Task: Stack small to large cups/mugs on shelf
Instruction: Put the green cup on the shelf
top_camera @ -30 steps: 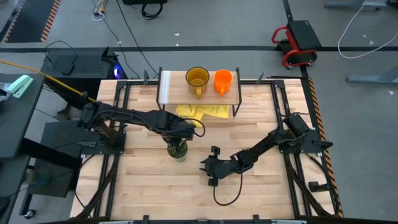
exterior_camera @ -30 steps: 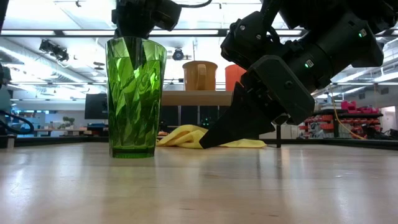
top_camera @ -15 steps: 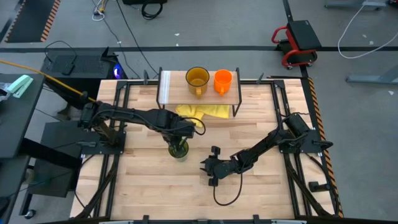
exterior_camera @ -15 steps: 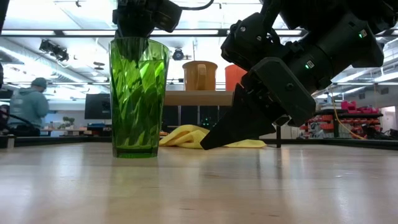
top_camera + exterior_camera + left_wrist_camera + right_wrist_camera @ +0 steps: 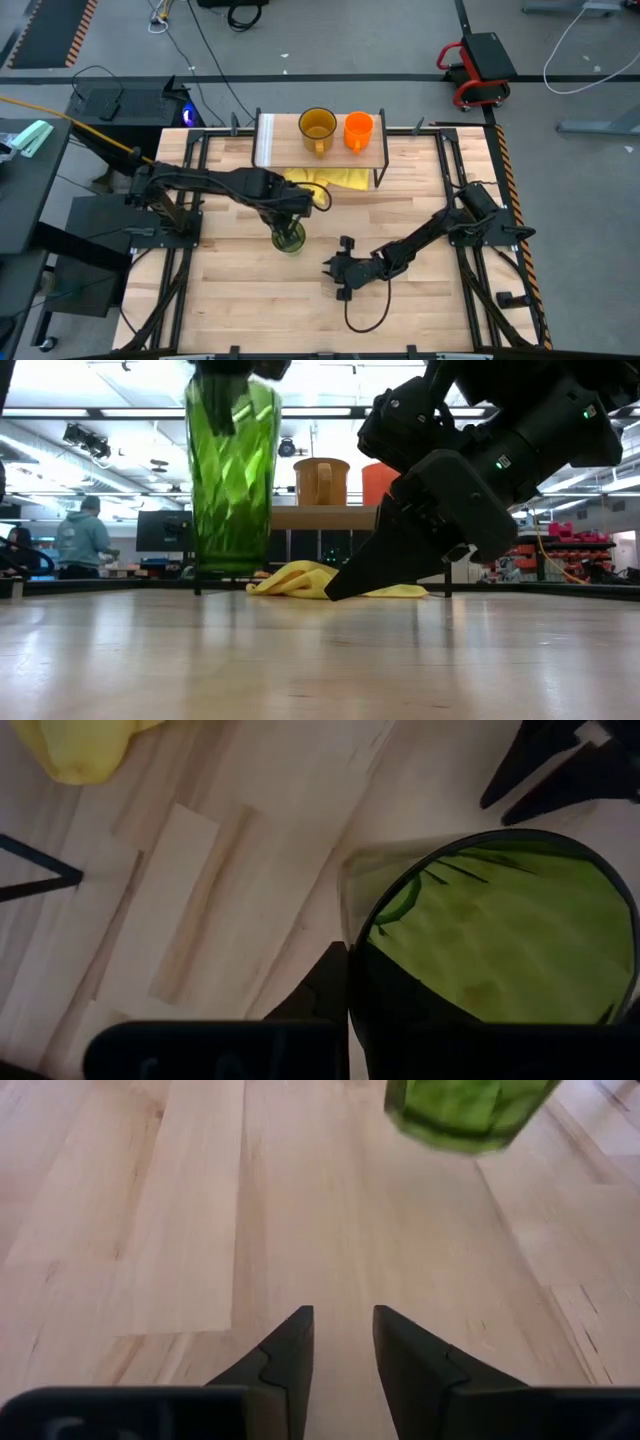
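Nearest me in the low view, my right hand (image 5: 340, 588) rests with its fingertips on the counter (image 5: 420, 200), fingers a little apart and holding nothing; it waits there, just beside where the green tumbler (image 5: 232, 470) was standing. That tumbler is what changed: a second ago its base sat on the wood, and now it hangs clear of it, with open air under the bottom. My left hand (image 5: 283, 215) has it pinched at the rim, one finger (image 5: 320, 990) outside the wall and the other seemingly down inside, so I read this as the lift having started. From above, the tumbler (image 5: 288, 238) is still in almost the same spot.

That means the last cup is on its way. I judge the task well along, with carry and placement left.

Farther back, a yellow cloth (image 5: 325, 180) lies on the counter in front of the shelf, partly under it; it sits low and should not catch the tumbler if I keep height. On the shelf stand the amber mug (image 5: 317, 127) and the orange mug (image 5: 358, 130), close beside each other. The free space is the pale end next to the amber mug, whose handle points forward. Beyond the counter, a person (image 5: 82, 540) stands in the room, well apart.
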Controlling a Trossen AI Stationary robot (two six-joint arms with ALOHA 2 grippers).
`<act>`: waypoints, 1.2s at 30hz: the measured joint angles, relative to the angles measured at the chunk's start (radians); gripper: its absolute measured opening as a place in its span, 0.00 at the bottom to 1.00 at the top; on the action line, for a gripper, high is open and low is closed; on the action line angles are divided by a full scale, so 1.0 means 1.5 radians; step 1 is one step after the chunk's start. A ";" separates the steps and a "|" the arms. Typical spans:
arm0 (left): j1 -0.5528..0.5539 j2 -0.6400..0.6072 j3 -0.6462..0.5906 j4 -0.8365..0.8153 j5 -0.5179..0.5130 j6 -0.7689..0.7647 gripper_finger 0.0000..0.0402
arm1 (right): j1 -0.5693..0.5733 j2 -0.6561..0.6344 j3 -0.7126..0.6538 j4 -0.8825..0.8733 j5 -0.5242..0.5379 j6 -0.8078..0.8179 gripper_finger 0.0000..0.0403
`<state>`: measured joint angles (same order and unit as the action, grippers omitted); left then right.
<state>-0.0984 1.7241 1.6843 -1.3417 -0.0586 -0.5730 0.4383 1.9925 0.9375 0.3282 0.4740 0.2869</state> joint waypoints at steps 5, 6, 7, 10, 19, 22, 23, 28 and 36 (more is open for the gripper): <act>0.014 0.000 0.063 -0.057 -0.020 -0.026 0.03 | 0.020 -0.035 0.000 -0.031 0.002 -0.001 0.23; 0.018 0.000 0.075 -0.072 -0.028 -0.029 0.03 | 0.026 -0.049 0.000 -0.042 0.006 -0.002 0.22; 0.023 0.000 0.087 -0.086 -0.035 -0.030 0.03 | 0.034 -0.064 0.000 -0.055 0.016 -0.005 0.20; 0.038 0.000 0.118 -0.105 -0.042 -0.030 0.03 | 0.062 -0.113 0.000 -0.090 0.065 -0.024 0.15; 0.088 -0.001 0.196 -0.130 -0.052 -0.026 0.03 | 0.135 -0.286 -0.027 -0.163 0.176 -0.064 0.04; 0.108 -0.001 0.215 -0.148 -0.068 -0.023 0.03 | 0.133 -0.370 -0.090 -0.160 0.181 -0.042 0.02; 0.116 -0.002 0.217 -0.147 -0.071 -0.021 0.03 | 0.131 -0.402 -0.118 -0.156 0.185 -0.031 0.02; 0.155 -0.001 0.221 -0.152 -0.071 0.003 0.03 | 0.154 -0.544 -0.307 0.028 0.192 -0.004 0.03; 0.228 -0.001 0.251 -0.154 -0.070 0.037 0.03 | 0.194 -0.667 -0.485 0.175 0.193 -0.015 0.03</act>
<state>0.2434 1.7233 2.0614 -1.5723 -0.1642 -0.5181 0.7296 0.9915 0.2096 0.5911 0.7634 0.2644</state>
